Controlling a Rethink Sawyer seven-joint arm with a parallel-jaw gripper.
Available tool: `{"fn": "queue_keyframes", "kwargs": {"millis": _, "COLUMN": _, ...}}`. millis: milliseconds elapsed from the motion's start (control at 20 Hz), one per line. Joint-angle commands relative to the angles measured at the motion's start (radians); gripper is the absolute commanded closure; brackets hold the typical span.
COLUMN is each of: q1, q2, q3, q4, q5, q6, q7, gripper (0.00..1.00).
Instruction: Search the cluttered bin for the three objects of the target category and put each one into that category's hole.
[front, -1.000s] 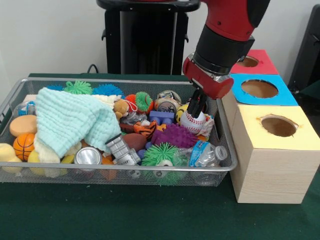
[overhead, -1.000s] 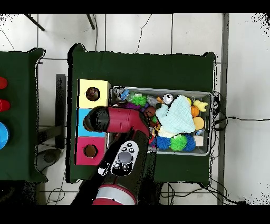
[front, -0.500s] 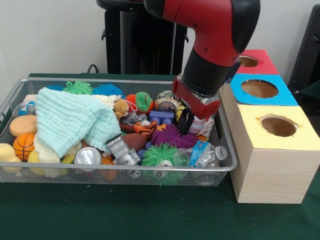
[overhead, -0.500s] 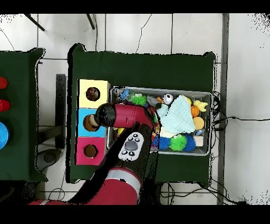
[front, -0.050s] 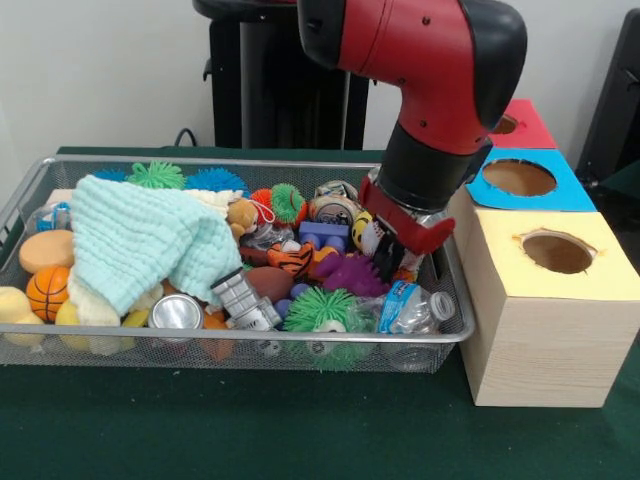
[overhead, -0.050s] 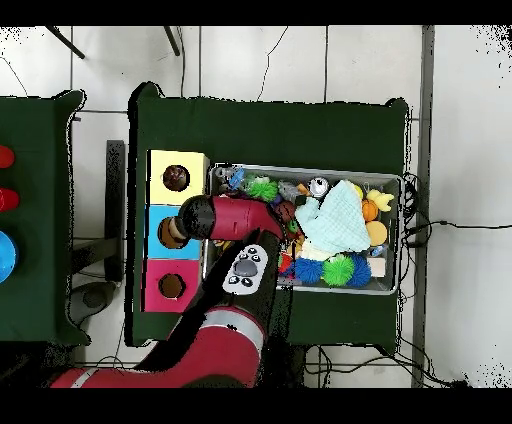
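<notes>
Down among the clutter at the wire bin's box-side end, the gripper sits low beside the purple spiky toy, just above the crushed water bottle. I cannot tell whether its fingers are spread or closed; the red wrist housing partly covers them.

Over the last second the arm has swung lower and leaned further over the bin. The baseball, plain under the gripper 1 second ago, barely shows in the front view, and only a sliver of it and a yellow-and-black ball peek out beside the wrist. My guess is that the baseball is mostly hidden behind the gripper or caught in it, which cannot be settled from here.

If balls are the target category, the orange basketball lies at the bin's far end, beside the mint cloth. All 3 holes stand alongside: yellow box, blue box, red box. Nothing is yet over any hole, so the search looks at its grasping stage.
</notes>
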Motion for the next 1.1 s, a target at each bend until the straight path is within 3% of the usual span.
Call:
{"fn": "queue_keyframes", "kwargs": {"millis": 50, "q1": 0.003, "q2": -0.107, "q3": 0.135, "q4": 0.151, "q5": 0.064, "q6": -0.033, "q7": 0.132, "gripper": 1.00}}
{"fn": "queue_keyframes", "kwargs": {"millis": 250, "q1": -0.043, "q2": -0.143, "q3": 0.142, "q4": 0.096, "q5": 0.052, "q6": 0.086, "q7": 0.044, "gripper": 1.00}}
{"fn": "queue_keyframes", "kwargs": {"millis": 550, "q1": -0.140, "q2": -0.142, "q3": 0.187, "q4": -0.031, "q5": 0.020, "q6": 0.211, "q7": -0.080, "gripper": 1.00}}
{"fn": "queue_keyframes", "kwargs": {"millis": 1000, "q1": -0.207, "q2": -0.131, "q3": 0.224, "q4": -0.094, "q5": -0.067, "q6": 0.207, "q7": -0.168, "gripper": 1.00}}
{"fn": "queue_keyframes", "kwargs": {"millis": 1050, "q1": -0.216, "q2": -0.132, "q3": 0.236, "q4": -0.094, "q5": -0.071, "q6": 0.205, "q7": -0.172, "gripper": 0.00}}
{"fn": "queue_keyframes", "kwargs": {"millis": 1100, "q1": -0.234, "q2": -0.128, "q3": 0.256, "q4": -0.101, "q5": -0.078, "q6": 0.215, "q7": -0.213, "gripper": 0.00}}
